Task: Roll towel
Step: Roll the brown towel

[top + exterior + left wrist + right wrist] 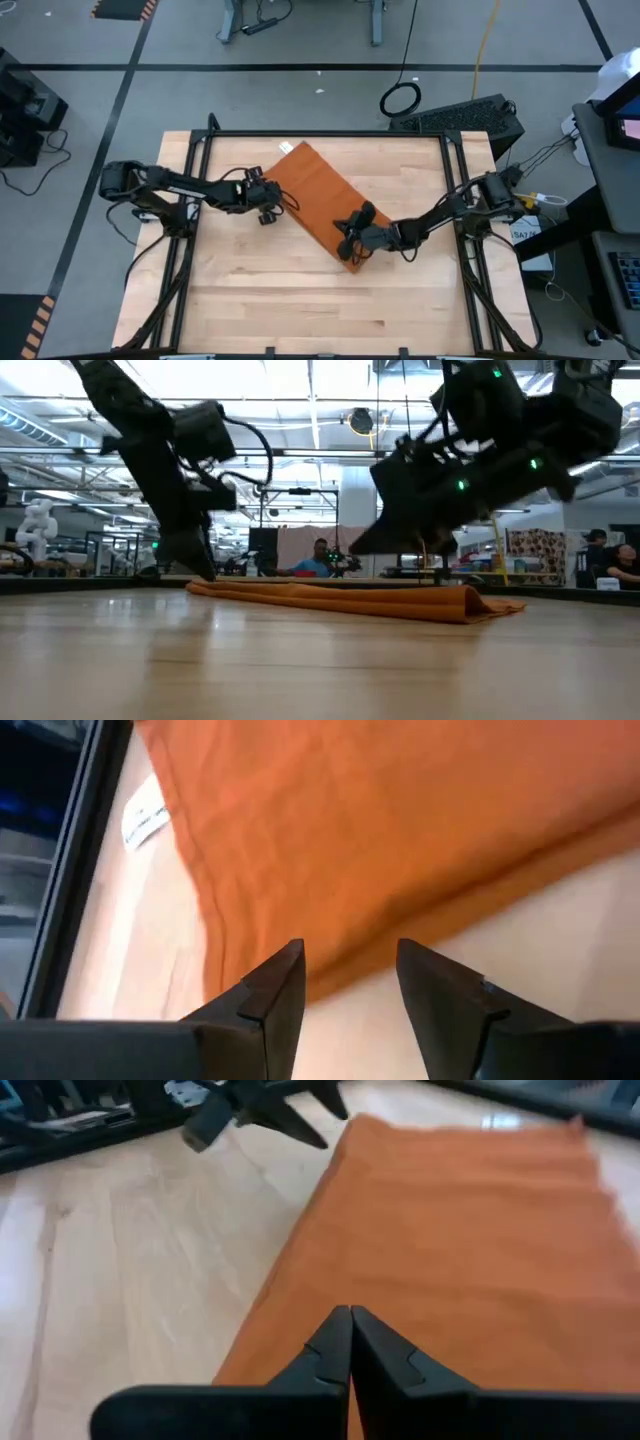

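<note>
The right gripper point(347, 240) has its fingers pressed together, with no cloth between them, over the towel's end at about five o'clock on the table point(250, 310). The left gripper point(268, 207) stands with fingers spread, empty, at the towel's nine o'clock edge. The towel point(322, 204) lies folded flat as a long strip, its white tag point(286, 148) at eleven o'clock. I judge the rolling has not begun; next the right gripper must catch this end and turn it over.

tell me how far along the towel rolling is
Done: the towel lies folded into a long flat strip on the table. In hand: the right gripper, shut, sits over one end; the left gripper, open, is at its long edge. Left: no roll is visible yet.
</note>
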Robot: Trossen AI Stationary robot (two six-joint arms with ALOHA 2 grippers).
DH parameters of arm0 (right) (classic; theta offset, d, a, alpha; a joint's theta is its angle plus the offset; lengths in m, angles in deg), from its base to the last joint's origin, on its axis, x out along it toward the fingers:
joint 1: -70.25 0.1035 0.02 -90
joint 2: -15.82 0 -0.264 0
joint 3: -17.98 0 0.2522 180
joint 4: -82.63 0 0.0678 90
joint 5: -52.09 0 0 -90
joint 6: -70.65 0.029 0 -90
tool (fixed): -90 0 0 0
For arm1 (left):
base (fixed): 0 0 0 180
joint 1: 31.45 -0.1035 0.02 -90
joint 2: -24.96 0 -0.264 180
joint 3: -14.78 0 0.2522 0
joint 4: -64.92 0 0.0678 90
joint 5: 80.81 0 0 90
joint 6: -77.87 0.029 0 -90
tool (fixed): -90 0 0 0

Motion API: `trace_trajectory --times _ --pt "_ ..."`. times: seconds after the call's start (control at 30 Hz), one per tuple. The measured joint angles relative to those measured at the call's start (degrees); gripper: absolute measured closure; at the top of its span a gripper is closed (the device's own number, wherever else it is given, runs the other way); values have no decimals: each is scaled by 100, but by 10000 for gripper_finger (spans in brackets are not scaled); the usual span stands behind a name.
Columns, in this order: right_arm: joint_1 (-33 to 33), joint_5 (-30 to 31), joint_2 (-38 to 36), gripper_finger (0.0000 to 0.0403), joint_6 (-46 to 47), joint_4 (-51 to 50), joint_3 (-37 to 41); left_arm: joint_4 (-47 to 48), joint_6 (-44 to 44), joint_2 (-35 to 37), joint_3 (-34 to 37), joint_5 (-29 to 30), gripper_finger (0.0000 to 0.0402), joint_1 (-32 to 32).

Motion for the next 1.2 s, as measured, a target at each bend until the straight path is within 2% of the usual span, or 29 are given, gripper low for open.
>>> trace_trajectory --times 0.1,0.23,0.37,0.5,0.7,0.87,1.03,1.1,1.2 --pt "-187 0 -437 403 -691 -247 -36 113 -220 333 -55 -114 236 154" --pt "-768 -188 -915 403 -1418 -433 -70 84 -813 698 -64 -712 236 339" --pt "-1756 -1634 -1071 403 -1172 -1312 -570 -18 -1559 749 -70 -1037 236 422" --pt "-2587 -2946 -661 403 -1486 -3020 -1552 70 -2024 604 -55 -1048 236 460" --pt "-3305 -4086 265 403 -2432 -3970 -2883 32 -2708 468 111 -1042 236 529" --pt "-3620 -4415 1032 403 -2891 -4897 -3569 21 -2860 298 342 -732 236 525" --pt "-3749 -4469 1376 403 -2952 -5353 -3652 -6 -2689 37 380 -271 236 403" --pt "-3756 -4455 1377 403 -2843 -5622 -3668 -124 -2462 -104 380 -6 236 292" --pt "-3727 -4078 1342 403 -2393 -6032 -3684 -389 -2128 -351 380 347 236 72"
